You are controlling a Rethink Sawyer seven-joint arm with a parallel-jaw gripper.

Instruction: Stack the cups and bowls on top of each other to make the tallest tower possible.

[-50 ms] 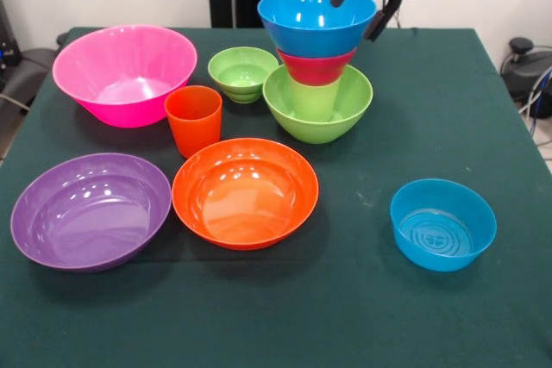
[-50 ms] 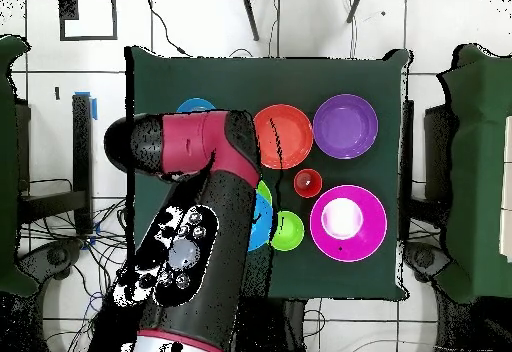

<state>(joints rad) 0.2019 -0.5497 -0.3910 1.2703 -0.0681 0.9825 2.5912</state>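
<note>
Two fingers (image 1: 363,8) astride tower (image 1: 316,62), open table (image 1: 448,109) right

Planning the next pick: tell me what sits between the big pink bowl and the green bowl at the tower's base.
In the front view, a small glossy green plastic bowl sits between the large pink plastic bowl and the tower's green base bowl, touching neither.

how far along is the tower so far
Done: the tower has a green bowl as base, then a lime cup, a red bowl and a blue bowl. In hand: nothing; the gripper straddles the blue bowl's rim, open. Left: the remaining loose bowls and the orange cup.
</note>
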